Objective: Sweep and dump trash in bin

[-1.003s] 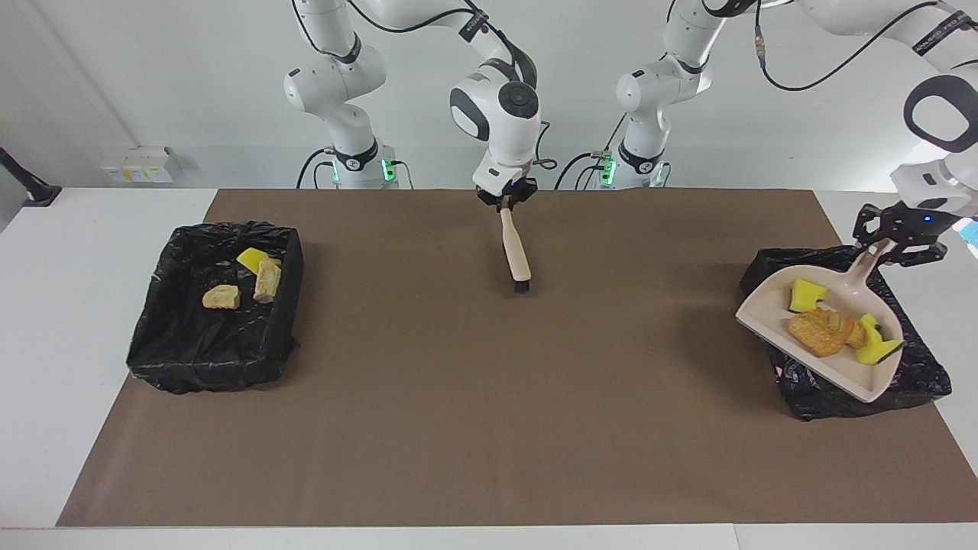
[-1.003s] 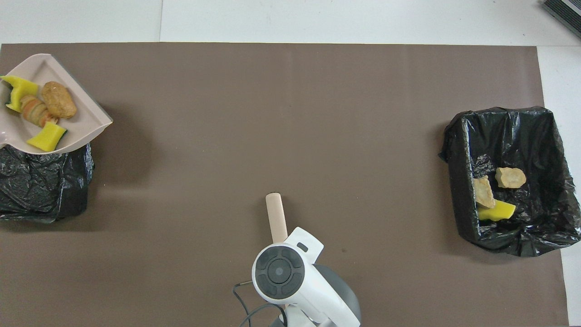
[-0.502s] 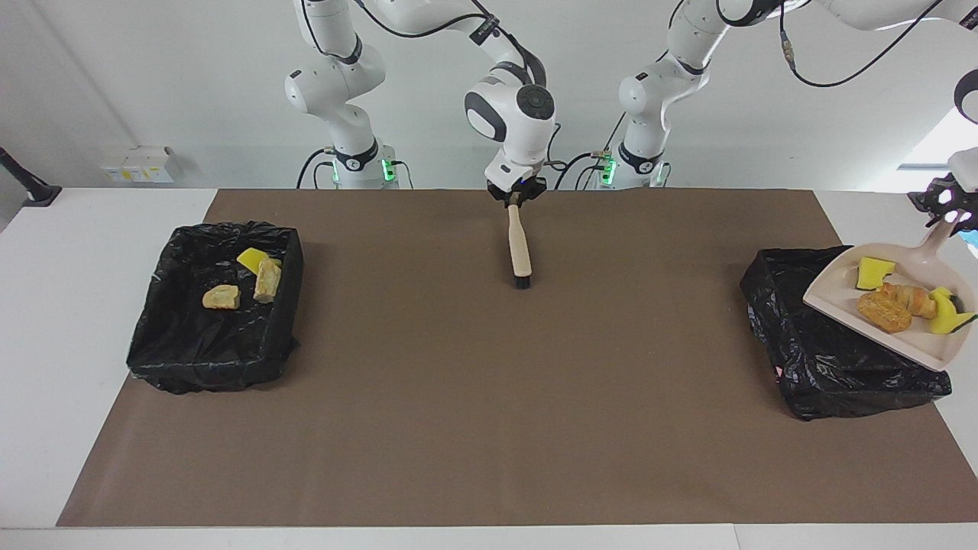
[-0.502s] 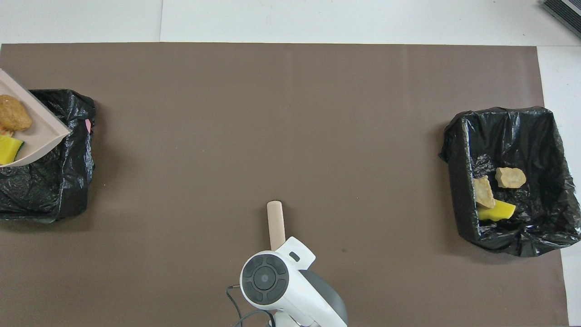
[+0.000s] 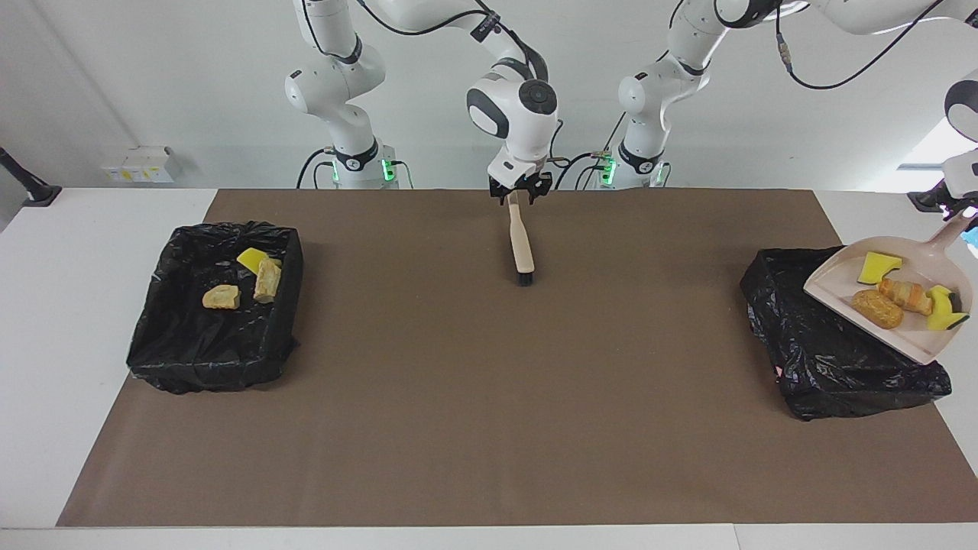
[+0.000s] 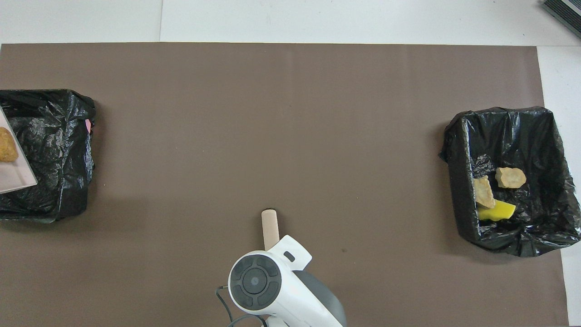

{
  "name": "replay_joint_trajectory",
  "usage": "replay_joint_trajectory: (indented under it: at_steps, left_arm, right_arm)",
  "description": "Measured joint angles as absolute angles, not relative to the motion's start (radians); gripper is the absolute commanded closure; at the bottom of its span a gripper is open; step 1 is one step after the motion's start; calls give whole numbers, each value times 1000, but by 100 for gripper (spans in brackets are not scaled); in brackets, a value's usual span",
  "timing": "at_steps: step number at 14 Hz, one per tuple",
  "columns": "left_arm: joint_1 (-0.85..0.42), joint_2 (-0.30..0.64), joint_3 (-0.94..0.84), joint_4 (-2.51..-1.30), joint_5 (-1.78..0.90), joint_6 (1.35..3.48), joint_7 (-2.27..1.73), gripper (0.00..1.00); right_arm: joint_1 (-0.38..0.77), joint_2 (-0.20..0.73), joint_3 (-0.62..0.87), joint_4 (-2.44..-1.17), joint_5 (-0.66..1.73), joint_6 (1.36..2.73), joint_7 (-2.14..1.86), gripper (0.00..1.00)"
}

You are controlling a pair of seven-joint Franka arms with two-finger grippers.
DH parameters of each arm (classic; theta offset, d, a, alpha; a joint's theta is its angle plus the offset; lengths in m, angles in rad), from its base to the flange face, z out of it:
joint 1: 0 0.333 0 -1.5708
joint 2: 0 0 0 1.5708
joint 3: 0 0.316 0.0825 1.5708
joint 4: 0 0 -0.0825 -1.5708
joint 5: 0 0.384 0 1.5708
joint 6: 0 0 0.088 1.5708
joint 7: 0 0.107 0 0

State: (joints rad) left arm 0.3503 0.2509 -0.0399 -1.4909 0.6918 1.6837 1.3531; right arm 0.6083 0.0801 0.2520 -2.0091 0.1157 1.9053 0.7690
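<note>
The right hand (image 5: 518, 197) is seen just above the top end of the brush (image 5: 521, 243), near the robots' edge of the bench (image 5: 46, 305), about midway along it. Its fingers are spread wide and the brush handle stands between them; a grip cannot be made out. The brush leans with its black bristles down on the brown mat (image 5: 489, 382).

The left hand (image 5: 951, 205) is closed on the handle of the beige dustpan (image 5: 844, 284), which is held tilted over the black-lined bin (image 5: 825, 351) at the left arm's end of the bench. Four pieces of trash are carried in the dustpan: a yellow sponge bit (image 5: 877, 267), a brown bread chunk (image 5: 875, 308), an orange-brown chunk (image 5: 905, 295) and a yellow-and-green sponge (image 5: 943, 310).

Three more pieces are kept in the other black-lined bin (image 5: 206, 336) at the right arm's end: a yellow sponge piece (image 5: 250, 258) and two tan chunks (image 5: 222, 297).

In the overhead view only a corner of the dustpan and one chunk are shown, and the right hand is hidden under its arm.
</note>
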Motion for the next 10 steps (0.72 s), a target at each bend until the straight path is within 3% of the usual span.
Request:
replay_joint_trajectory:
  at_steps: [5,10]
  left_arm:
    - [323,251,-40,-1490,828,1680,1439,100]
    - [258,251,-41,-1486,961,1679,1475,100]
  right_arm:
    - [397,33,245,-1818,69,1635,467,0]
    - [200,34,241,-1699,18,1553,139,0]
